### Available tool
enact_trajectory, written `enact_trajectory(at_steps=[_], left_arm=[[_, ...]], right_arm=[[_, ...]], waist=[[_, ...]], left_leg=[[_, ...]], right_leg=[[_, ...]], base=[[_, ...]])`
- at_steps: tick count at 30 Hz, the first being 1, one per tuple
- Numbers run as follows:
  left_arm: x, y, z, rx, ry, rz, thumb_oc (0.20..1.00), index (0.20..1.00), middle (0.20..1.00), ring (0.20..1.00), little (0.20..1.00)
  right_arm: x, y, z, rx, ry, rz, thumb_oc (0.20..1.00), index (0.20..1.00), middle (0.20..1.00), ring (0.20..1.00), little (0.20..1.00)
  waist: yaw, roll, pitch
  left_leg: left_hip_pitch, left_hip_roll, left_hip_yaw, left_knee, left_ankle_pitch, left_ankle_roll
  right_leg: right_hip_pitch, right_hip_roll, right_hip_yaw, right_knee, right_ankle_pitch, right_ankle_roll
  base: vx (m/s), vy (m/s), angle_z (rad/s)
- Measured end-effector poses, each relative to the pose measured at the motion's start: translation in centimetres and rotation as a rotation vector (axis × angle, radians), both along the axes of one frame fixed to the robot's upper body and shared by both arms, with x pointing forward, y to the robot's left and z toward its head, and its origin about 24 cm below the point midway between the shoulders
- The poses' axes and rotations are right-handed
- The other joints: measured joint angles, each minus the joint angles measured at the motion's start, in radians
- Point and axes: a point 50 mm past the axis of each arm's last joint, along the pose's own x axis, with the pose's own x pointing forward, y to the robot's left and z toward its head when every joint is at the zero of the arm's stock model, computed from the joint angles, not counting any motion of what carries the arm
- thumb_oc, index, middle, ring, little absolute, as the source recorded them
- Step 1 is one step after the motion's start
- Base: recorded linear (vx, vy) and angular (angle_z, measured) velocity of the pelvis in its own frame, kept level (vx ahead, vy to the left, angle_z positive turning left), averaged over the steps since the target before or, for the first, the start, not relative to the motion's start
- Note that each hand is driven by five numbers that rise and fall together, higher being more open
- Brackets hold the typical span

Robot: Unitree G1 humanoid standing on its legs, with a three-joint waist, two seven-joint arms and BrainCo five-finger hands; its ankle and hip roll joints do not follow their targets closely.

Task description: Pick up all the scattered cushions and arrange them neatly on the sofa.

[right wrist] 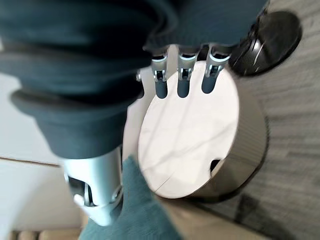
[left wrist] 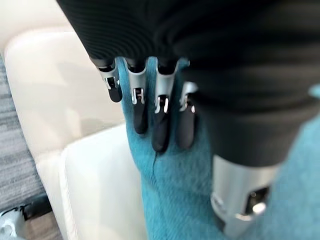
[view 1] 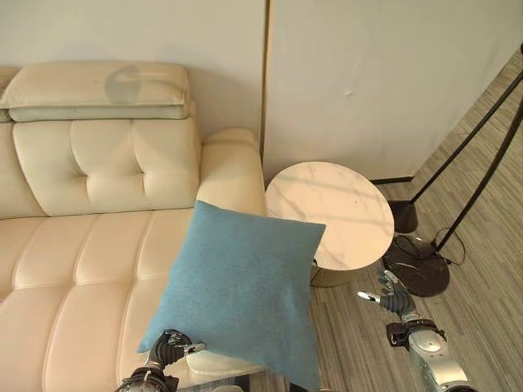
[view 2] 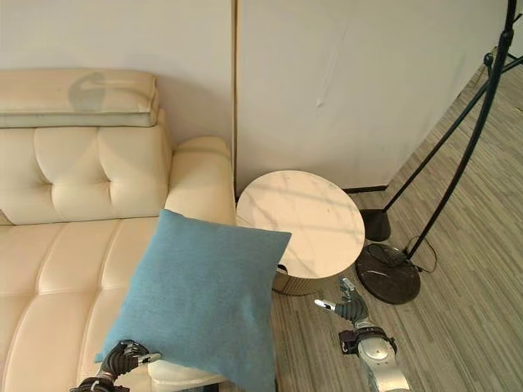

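While your left hand [view 1: 167, 349] was at the lower corner of the square teal fabric cushion [view 1: 241, 286], fingers spread over the cloth, the cushion stood tilted over the front edge of the cream tufted leather sofa [view 1: 82, 253], near its armrest. Your right hand [view 1: 394, 299] hung with fingers relaxed, holding nothing, over the wood floor [view 1: 490, 269] beside the round white marble-topped side table [view 1: 331, 212].

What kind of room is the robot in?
Probably a living room: a cream leather sofa, a blue cushion on it, a round marble side table and a floor lamp's base.
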Motion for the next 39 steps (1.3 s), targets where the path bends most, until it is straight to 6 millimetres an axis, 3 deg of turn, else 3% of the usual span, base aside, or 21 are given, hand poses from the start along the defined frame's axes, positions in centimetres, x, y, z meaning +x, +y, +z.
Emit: enact_trajectory(at_steps=[5, 9, 15, 17, 19, 20, 23, 27, 34, 35, 36, 37, 38, 39], left_arm=[[0.6, 1.9, 1.1, 0.007, -0.064, 0.103, 1.0, 1.0, 1.0, 1.0, 1.0], [0.6, 2.3, 1.4, 0.005, -0.077, 0.107, 1.0, 1.0, 1.0, 1.0, 1.0], [0.9, 3.8, 3.0, 0.033, -0.154, 0.145, 1.0, 1.0, 1.0, 1.0, 1.0], [3.0, 5.6, 4.9, 0.096, -0.224, 0.145, 1.0, 1.0, 1.0, 1.0, 1.0], [4.3, 6.2, 6.0, 0.124, -0.265, 0.137, 1.0, 1.0, 1.0, 1.0, 1.0], [6.1, 6.5, 7.3, 0.153, -0.323, 0.123, 1.0, 1.0, 1.0, 1.0, 1.0], [8.8, 6.3, 8.6, 0.183, -0.37, 0.083, 1.0, 1.0, 1.0, 1.0, 1.0], [14.3, 5.6, 11.0, 0.234, -0.425, 0.034, 1.0, 1.0, 1.0, 1.0, 1.0], [17.5, 2.1, 10.4, 0.177, -0.412, 0.049, 1.0, 1.0, 1.0, 1.0, 1.0], [17.6, 1.9, 10.2, 0.173, -0.405, 0.057, 1.0, 1.0, 1.0, 1.0, 1.0], [17.6, 1.3, 9.9, 0.163, -0.401, 0.05, 1.0, 1.0, 1.0, 1.0, 1.0], [17.8, 0.7, 9.9, 0.16, -0.407, 0.047, 0.909, 0.909, 0.909, 0.909, 0.909], [18.0, 0.1, 9.9, 0.154, -0.415, 0.029, 0.416, 0.416, 0.416, 0.416, 0.416], [18.1, -0.2, 10.0, 0.141, -0.427, 0.03, 0.2, 0.2, 0.2, 0.2, 0.2]], right_arm=[[0.7, 0.8, 0.0, 0.003, 0.01, 0.033, 1.0, 1.0, 1.0, 1.0, 1.0], [0.9, 0.5, -0.3, -0.006, 0.038, 0.029, 1.0, 1.0, 1.0, 1.0, 1.0], [0.8, 0.5, -0.4, -0.008, 0.05, 0.033, 1.0, 1.0, 1.0, 1.0, 1.0], [0.9, 0.9, -0.5, -0.007, 0.053, 0.05, 1.0, 1.0, 1.0, 1.0, 1.0], [1.1, 1.4, -0.5, -0.004, 0.054, 0.073, 1.0, 1.0, 1.0, 1.0, 1.0], [1.6, 2.2, -0.6, 0.018, 0.063, 0.089, 1.0, 1.0, 1.0, 1.0, 1.0], [2.5, 3.2, -0.6, 0.024, 0.067, 0.131, 1.0, 1.0, 1.0, 1.0, 1.0], [7.0, 7.1, 1.8, 0.015, -0.008, 0.254, 1.0, 1.0, 1.0, 1.0, 1.0], [9.8, 13.4, 4.9, 0.123, -0.112, 0.348, 1.0, 1.0, 1.0, 1.0, 1.0], [10.0, 13.5, 5.3, 0.15, -0.125, 0.341, 0.467, 0.467, 0.467, 0.467, 0.467], [10.0, 13.7, 5.4, 0.16, -0.128, 0.342, 0.2, 0.2, 0.2, 0.2, 0.2], [10.0, 13.9, 5.6, 0.171, -0.136, 0.34, 0.2, 0.2, 0.2, 0.2, 0.2], [10.1, 14.4, 6.0, 0.177, -0.149, 0.354, 0.2, 0.2, 0.2, 0.2, 0.2], [10.3, 14.5, 6.3, 0.18, -0.163, 0.352, 0.2, 0.2, 0.2, 0.2, 0.2]], waist=[[0.015, 0.022, -0.014], [0.023, 0.038, -0.018], [0.035, 0.04, -0.018], [0.042, 0.04, -0.018], [0.041, 0.04, -0.018], [0.044, 0.038, -0.017], [0.039, 0.033, 0.001], [0.026, 0.005, 0.088], [-0.012, -0.025, 0.211], [-0.011, -0.025, 0.232], [-0.011, -0.027, 0.234], [-0.007, -0.028, 0.235], [-0.003, -0.03, 0.237], [-0.001, -0.03, 0.238]], left_leg=[[0.002, -0.003, -0.005, 0.0, 0.001, 0.002], [0.0, -0.002, -0.01, 0.0, 0.003, 0.005], [0.0, -0.001, -0.012, 0.0, 0.004, 0.005], [-0.005, -0.001, -0.017, 0.0, 0.004, 0.006], [-0.013, -0.001, -0.019, 0.0, 0.006, 0.006], [-0.03, -0.001, -0.018, 0.0, 0.013, 0.007], [-0.052, 0.0, -0.012, 0.004, 0.02, 0.01], [-0.187, 0.006, 0.011, 0.055, 0.04, 0.01], [-0.28, 0.007, 0.053, 0.071, 0.057, 0.011], [-0.283, 0.006, 0.055, 0.07, 0.057, 0.01], [-0.282, 0.006, 0.054, 0.07, 0.057, 0.01], [-0.283, 0.006, 0.053, 0.069, 0.057, 0.011], [-0.283, 0.006, 0.053, 0.067, 0.059, 0.008], [-0.28, 0.007, 0.053, 0.061, 0.06, 0.007]], right_leg=[[0.011, -0.001, -0.01, -0.022, 0.013, 0.001], [0.012, 0.0, -0.017, -0.022, 0.013, 0.002], [0.012, 0.0, -0.02, -0.023, 0.013, 0.002], [0.005, 0.0, -0.025, -0.023, 0.013, 0.002], [0.0, 0.0, -0.026, -0.023, 0.015, 0.001], [-0.014, 0.0, -0.026, -0.023, 0.019, 0.0], [-0.044, 0.001, -0.021, -0.022, 0.03, -0.001], [-0.161, 0.003, 0.004, -0.01, 0.078, -0.004], [-0.274, 0.0, 0.039, 0.009, 0.106, 0.003], [-0.277, 0.0, 0.041, 0.007, 0.11, 0.0], [-0.276, 0.0, 0.04, 0.005, 0.111, -0.001], [-0.275, 0.0, 0.04, 0.003, 0.116, -0.007], [-0.276, 0.001, 0.04, 0.002, 0.122, -0.015], [-0.276, 0.001, 0.038, 0.001, 0.122, -0.015]], base=[[0.01, 0.016, 0.03], [0.0, 0.02, 0.04], [0.0, 0.001, 0.01], [-0.04, 0.012, 0.07], [-0.07, 0.016, 0.03], [-0.1, 0.003, -0.02], [-0.23, -0.002, -0.06], [-0.22, 0.021, -0.16], [-0.13, 0.048, -0.16], [-0.08, 0.055, -0.06], [-0.06, 0.038, 0.0], [-0.04, 0.025, 0.02], [-0.03, 0.018, 0.01], [-0.04, 0.025, 0.03]])
